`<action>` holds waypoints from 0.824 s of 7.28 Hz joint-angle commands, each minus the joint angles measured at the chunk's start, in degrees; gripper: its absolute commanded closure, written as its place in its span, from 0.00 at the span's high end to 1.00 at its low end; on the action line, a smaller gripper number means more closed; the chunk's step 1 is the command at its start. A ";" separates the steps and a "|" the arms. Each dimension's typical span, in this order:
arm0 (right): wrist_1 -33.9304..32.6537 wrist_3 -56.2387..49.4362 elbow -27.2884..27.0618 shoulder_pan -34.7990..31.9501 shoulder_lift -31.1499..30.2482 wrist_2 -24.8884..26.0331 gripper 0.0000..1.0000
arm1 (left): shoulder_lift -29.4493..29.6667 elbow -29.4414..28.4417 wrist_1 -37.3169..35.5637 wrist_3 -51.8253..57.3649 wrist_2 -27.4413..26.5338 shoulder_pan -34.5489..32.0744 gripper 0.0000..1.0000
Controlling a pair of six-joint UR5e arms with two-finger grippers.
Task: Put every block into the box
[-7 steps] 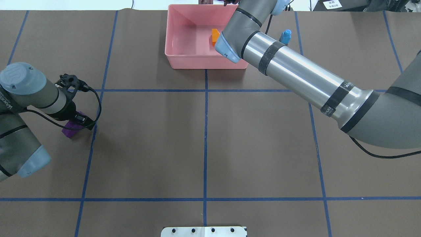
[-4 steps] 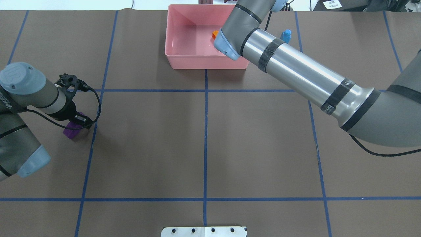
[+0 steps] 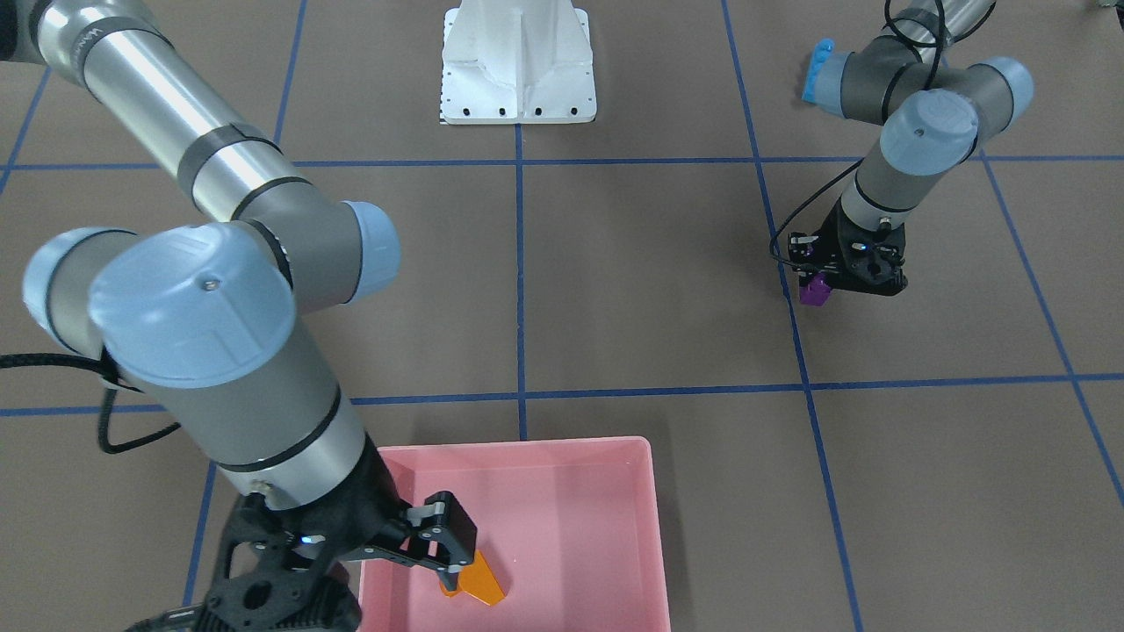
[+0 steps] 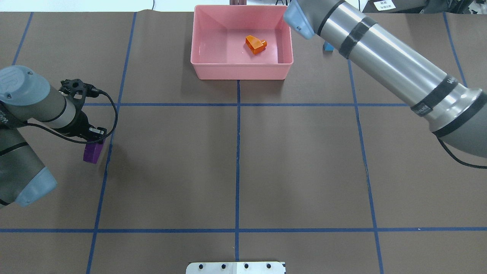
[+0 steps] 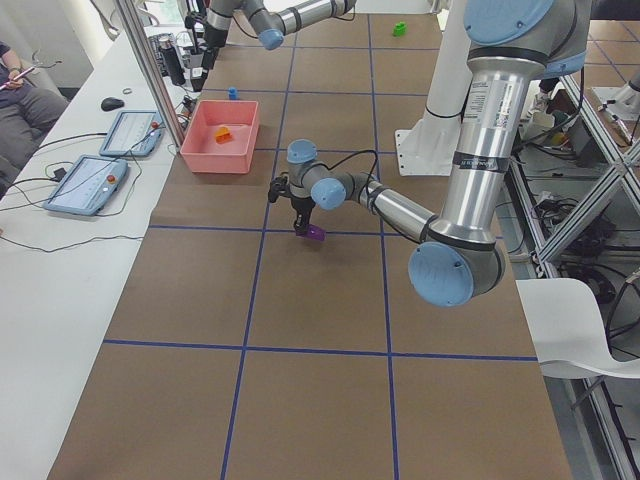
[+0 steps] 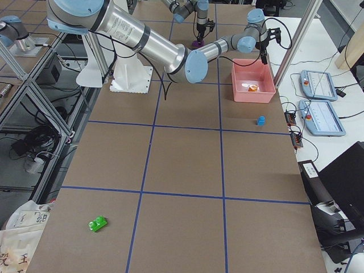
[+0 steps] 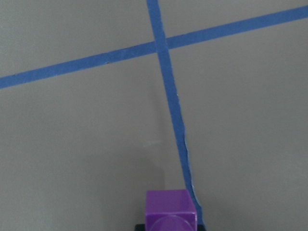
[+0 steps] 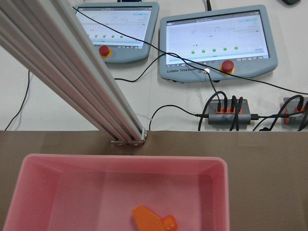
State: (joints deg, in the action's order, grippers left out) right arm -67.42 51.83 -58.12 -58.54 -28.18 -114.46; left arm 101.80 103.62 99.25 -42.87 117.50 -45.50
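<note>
Since a second ago the right arm has lifted higher, and the left gripper (image 4: 96, 139) has shifted a little with its brick. At left, that gripper is clamped on the purple block (image 4: 92, 153), glossy and oblong. The pink box (image 4: 213, 72), smooth plastic with rounded corners, holds the orange block (image 4: 255, 44), sloped, with one stud. The right gripper (image 3: 417, 569) hangs spread at the box's edge, holding nothing. The light-blue block (image 6: 261, 120) stands beside the box.
</note>
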 commanded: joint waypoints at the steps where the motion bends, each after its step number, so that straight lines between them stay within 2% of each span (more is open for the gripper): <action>1: -4.48 -8.67 -5.16 -2.54 -5.64 0.55 0.99 | 10.12 3.52 -14.47 -0.46 4.46 -4.74 0.00; 2: -0.82 -11.55 -5.34 -2.55 -9.14 3.95 0.99 | 15.40 3.17 -17.66 -1.25 7.80 -8.78 0.00; 3: 2.00 -12.80 -4.82 -2.63 -11.09 7.81 0.99 | 20.58 0.56 -17.60 -2.38 9.92 -12.04 0.00; 4: 2.38 -12.90 -4.55 -2.55 -12.41 9.85 0.99 | 28.55 -5.73 -17.43 -3.96 10.46 -13.72 0.00; 5: 6.99 -12.81 -3.51 -2.20 -14.08 11.53 0.99 | 37.25 -14.59 -15.34 -6.41 10.56 -13.83 0.00; 6: 11.48 -12.63 -0.36 -0.98 -15.23 13.28 0.99 | 44.47 -24.94 -9.49 -8.09 10.38 -13.83 0.00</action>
State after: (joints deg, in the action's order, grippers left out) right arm -60.94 39.15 -61.20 -60.53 -41.75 -103.45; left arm 137.07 89.88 84.83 -48.73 127.79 -58.93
